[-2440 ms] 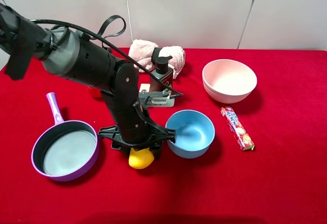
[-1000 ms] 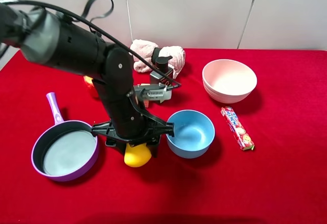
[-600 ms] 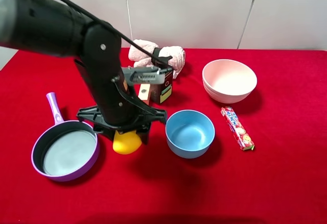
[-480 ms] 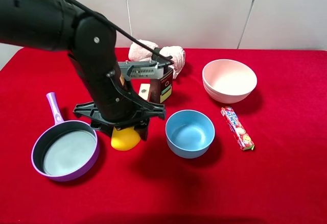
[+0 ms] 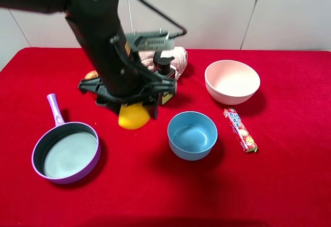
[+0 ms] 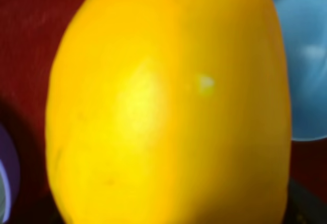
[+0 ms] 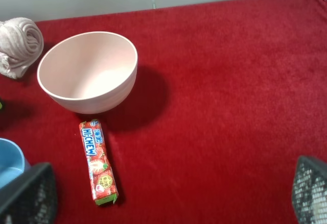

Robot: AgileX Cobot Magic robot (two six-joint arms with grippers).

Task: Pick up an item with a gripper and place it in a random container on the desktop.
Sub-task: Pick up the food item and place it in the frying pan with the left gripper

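Observation:
My left gripper [image 5: 133,109], the black end of the bulky arm, is shut on the yellow mango-shaped fruit [image 5: 133,117] and holds it in the air above the red desktop [image 5: 289,180]. The fruit fills the left wrist view [image 6: 168,101]. The purple frying pan [image 5: 70,154] with its lilac handle lies at the front left, below and to the left of the fruit; its rim shows in the left wrist view [image 6: 5,183]. My right gripper [image 7: 168,203] is open and empty, its fingertips [image 7: 25,196] wide apart, and it is out of the high view.
A blue bowl [image 5: 192,135] sits right of the fruit. A pink bowl [image 5: 231,81] and a candy stick [image 5: 240,130] lie to the right. A pump bottle [image 5: 165,67], a rolled towel [image 5: 177,56] and a red-yellow apple [image 5: 92,75] are behind the arm.
My left gripper has risen from beside the blue bowl with the fruit in it and moved left and toward the back. The apple and bottle are now partly uncovered.

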